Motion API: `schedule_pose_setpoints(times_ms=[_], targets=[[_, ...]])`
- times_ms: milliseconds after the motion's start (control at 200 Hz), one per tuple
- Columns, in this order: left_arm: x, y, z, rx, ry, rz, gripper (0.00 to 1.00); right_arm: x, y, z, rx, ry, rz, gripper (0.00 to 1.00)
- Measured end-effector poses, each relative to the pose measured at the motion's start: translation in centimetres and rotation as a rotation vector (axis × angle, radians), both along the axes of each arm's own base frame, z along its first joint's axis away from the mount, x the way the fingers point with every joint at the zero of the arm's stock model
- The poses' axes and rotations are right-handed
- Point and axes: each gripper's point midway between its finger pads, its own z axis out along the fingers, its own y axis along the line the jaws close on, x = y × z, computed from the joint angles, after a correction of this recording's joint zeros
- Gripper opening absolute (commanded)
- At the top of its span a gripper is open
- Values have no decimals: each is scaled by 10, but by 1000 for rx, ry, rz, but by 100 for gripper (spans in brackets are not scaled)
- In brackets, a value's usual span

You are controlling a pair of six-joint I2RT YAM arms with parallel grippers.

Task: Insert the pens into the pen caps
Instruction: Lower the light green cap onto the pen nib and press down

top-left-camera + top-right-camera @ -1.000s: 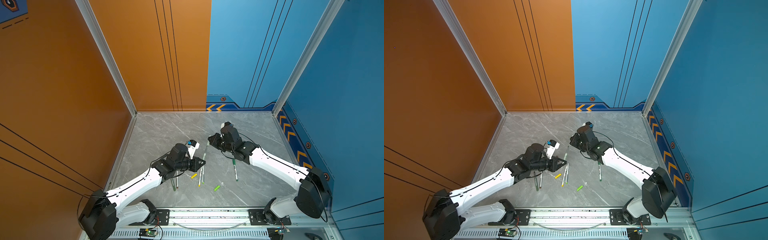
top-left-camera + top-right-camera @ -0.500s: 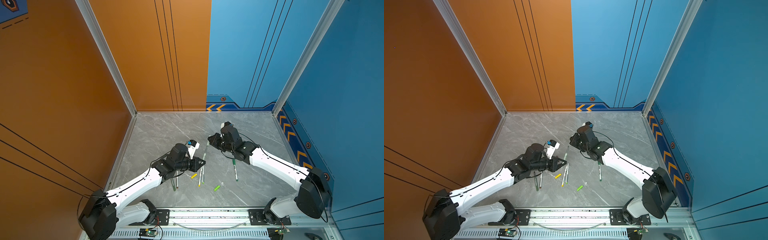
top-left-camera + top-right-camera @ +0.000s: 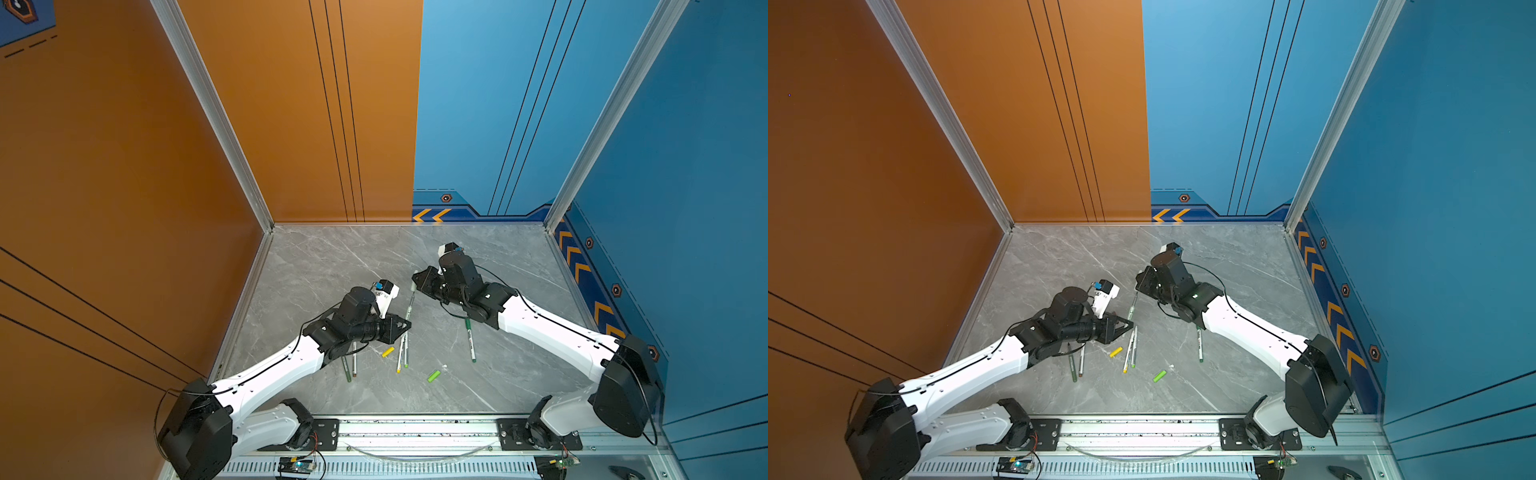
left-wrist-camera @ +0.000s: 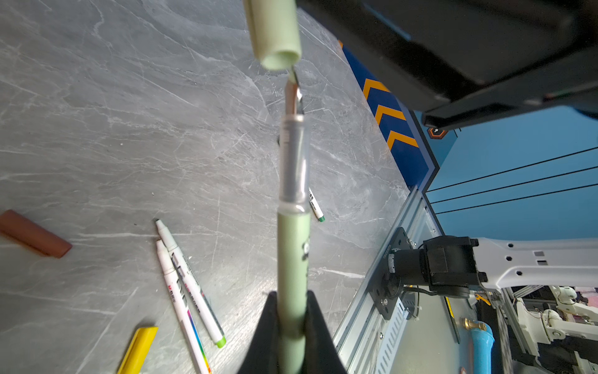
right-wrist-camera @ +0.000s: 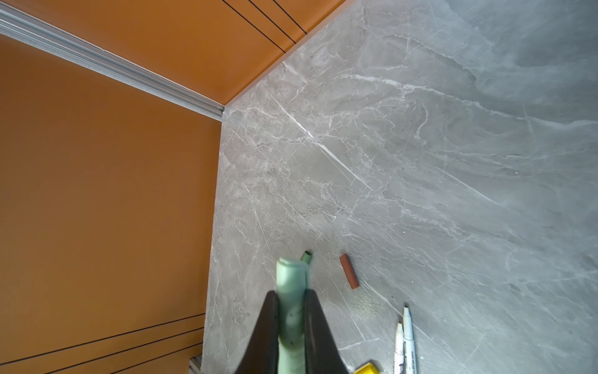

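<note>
Off the table point(image 4: 129, 129), the left gripper point(image 4: 292, 299) clamps the pale sage pen point(image 4: 293, 246) by its barrel, leaving the nib point(image 4: 292, 94) free. The right gripper point(image 5: 291, 299) pinches the pale green cap point(image 4: 275, 35), its mouth facing the pen. The nib seems just at that mouth, perhaps off-centre.

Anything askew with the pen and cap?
In the left wrist view the nib of the sage pen sits at the rim of the pale green cap, off-centre from its mouth. Nothing spilled or damaged.
</note>
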Motion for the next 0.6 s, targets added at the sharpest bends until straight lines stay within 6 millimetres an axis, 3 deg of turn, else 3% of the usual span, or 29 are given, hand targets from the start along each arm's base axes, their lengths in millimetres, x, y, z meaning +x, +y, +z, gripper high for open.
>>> schedule_pose_setpoints(times_ms=[596], targets=[[1,1,0,2,-4,6,0,-9,1,-5,-53,-7,36,8]])
